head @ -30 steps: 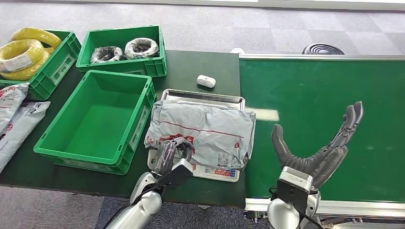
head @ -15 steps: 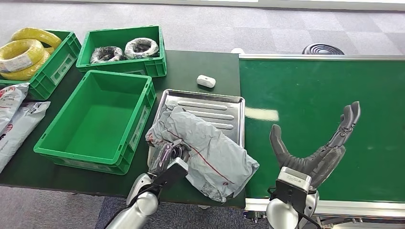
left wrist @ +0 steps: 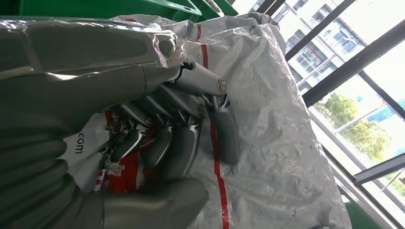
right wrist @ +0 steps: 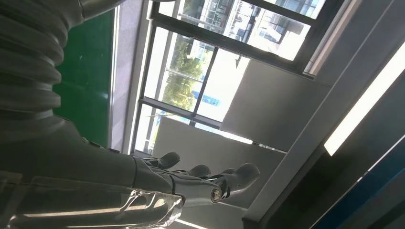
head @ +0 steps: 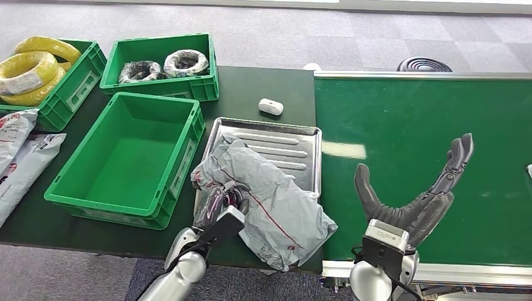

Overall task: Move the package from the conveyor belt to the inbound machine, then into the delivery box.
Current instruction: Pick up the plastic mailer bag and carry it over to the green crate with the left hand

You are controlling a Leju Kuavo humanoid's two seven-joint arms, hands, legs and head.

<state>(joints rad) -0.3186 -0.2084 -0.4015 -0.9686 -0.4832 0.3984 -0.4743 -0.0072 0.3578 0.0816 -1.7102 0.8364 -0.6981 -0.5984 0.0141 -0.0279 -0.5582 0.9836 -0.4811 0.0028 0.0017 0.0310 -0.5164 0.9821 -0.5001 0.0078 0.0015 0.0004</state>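
Grey carpet-tiled floor [head: 376, 37]. Green conveyor belt [head: 401, 119], bare beside dark green table [head: 251, 88]. Empty green delivery box [head: 128, 157] left of steel-tray inbound machine [head: 276, 141]. Grey package [head: 263, 194], slanted across tray's near-left corner, overhanging table edge, clutched by left hand [head: 219, 204]. Right hand [head: 420, 194] raised over belt, fingers spread, holding nothing.

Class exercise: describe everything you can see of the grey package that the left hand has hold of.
The grey package is a crumpled, glossy plastic mailer with thin red stripes and red-and-white print near one end. It lies slanted, its far end on the metal tray, its near end sagging past the table's front edge. The left hand grips its near left part, fingers curled into the film. The right hand is apart from it.
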